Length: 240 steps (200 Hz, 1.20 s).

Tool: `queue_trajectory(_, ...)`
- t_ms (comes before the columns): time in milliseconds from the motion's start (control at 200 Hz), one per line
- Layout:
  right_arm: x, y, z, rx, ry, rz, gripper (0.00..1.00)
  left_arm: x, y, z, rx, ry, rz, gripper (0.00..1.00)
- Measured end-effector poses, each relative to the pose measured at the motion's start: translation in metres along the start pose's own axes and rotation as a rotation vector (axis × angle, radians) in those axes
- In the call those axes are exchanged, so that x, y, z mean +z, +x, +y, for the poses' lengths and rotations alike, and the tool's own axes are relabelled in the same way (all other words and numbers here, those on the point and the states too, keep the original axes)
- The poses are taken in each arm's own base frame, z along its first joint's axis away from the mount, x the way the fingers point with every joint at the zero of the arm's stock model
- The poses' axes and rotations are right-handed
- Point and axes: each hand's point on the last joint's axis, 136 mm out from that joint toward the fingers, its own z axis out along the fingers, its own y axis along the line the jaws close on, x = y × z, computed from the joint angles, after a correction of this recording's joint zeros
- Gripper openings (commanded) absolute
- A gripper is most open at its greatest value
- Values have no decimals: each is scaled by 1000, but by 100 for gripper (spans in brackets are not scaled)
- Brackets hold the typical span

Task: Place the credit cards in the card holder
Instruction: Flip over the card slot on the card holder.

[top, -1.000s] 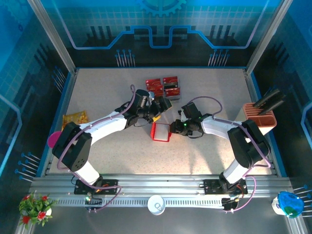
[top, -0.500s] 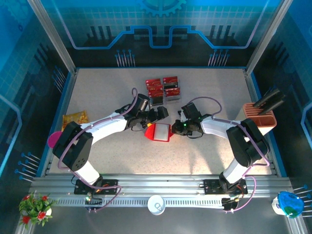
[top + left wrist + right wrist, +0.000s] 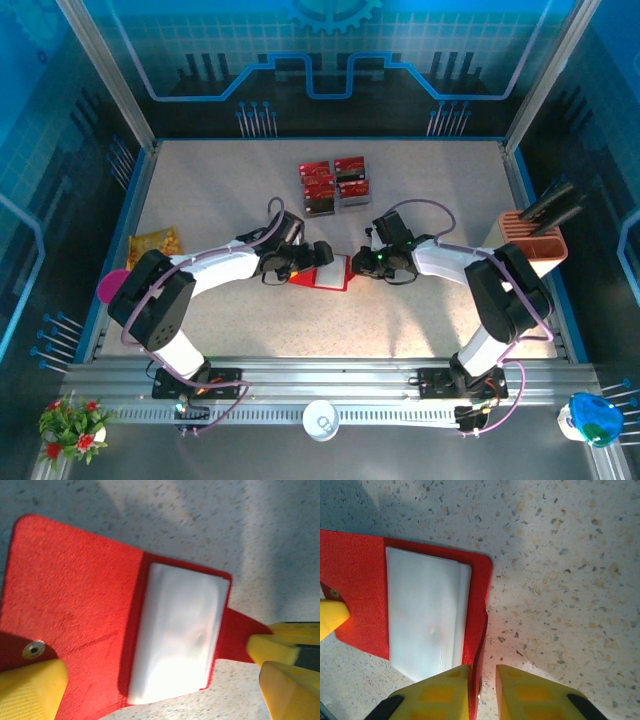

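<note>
**Card holder lay open between both grippers**

The card holder lay spread open near the middle of the speckled table. The credit cards sat in a tight cluster well apart from it, toward the far edge. The left gripper stood spread wide and held nothing. The holder lay between its yellow fingers, with one fingertip just beside the metal snap on the red flap and the other past the opposite edge. Whether that fingertip pressed on the flap could not be told. The right gripper was nearly closed, its fingers on either side of the holder's red edge beside the stack of clear pockets.
</note>
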Motion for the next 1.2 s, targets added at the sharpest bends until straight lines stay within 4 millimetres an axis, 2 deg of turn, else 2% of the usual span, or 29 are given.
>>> queue_trajectory(150,-13,-3,9,-4,-20,-26,22,2,6,10,-2,-22,9,99)
queue_trajectory(420,-31,-25,40,-17,-76,-82,21,0,5,9,-1,-20,-2,99)
queue_trajectory(590,-27,-31,59,-20,-101,-84,19,0,4,10,0,-21,-5,99)
queue_trajectory(680,-15,-28,58,-2,-91,-59,17,1,4,10,0,-22,-5,99)
queue_trajectory(840,7,-18,45,42,-46,-9,16,1,5,13,-2,-32,-8,99)
queue_trajectory(1201,21,-21,37,12,-29,-16,15,2,4,17,-3,-51,-15,99)
